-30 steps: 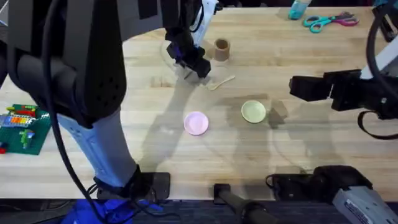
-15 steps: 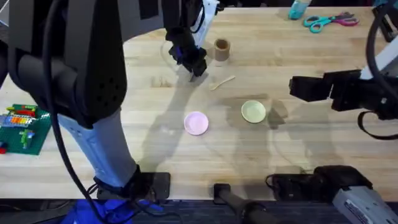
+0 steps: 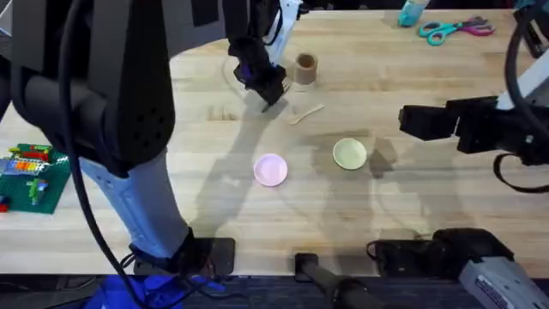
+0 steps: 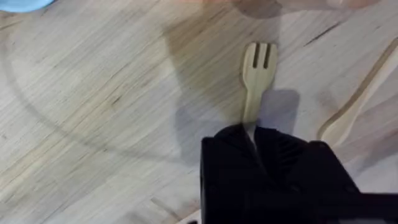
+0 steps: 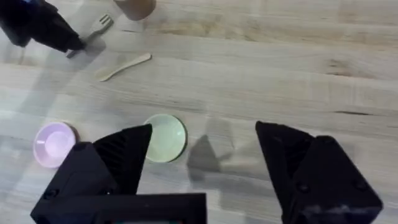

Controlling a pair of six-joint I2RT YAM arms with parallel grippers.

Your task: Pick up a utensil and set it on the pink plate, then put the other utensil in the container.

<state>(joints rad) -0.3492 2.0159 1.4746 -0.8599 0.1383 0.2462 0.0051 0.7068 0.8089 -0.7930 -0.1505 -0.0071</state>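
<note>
Wooden counter (image 3: 412, 77) planks carry every item of the task. Going near to far in the overhead view: the pink plate (image 3: 271, 169) lies nearest the bases, with a pale green dish (image 3: 349, 154) just to its right. Beyond them lies the wooden spoon (image 3: 305, 113), flat and untouched. Farther still, the left hand (image 3: 268, 91) is down at the counter, and the brown container (image 3: 305, 68) stands upright just past it.

Left hand state: the left wrist view shows its black fingers (image 4: 231, 149) closed down on the handle of the wooden fork (image 4: 256, 78); the tines point away from the hand, and the fork appears to lie on the counter. Right hand (image 5: 202, 155) state: jaws spread wide, holding nothing, hovering over the area near the green dish.

Step in hand, as judged: securing the fork before the lift.
- Confirm the grip on the handle is firm; the handle is thin and may pivot.
- Lift straight up before travelling, clearing the spoon beside it.
- Carry toward the pink plate, not the green dish.
- Lower until the fork rests across the plate, then release.

Difference from the earlier frames: the left hand has shifted slightly toward the far side and settled over the fork. The spoon, plate, dish, container and right arm have not moved.
</note>
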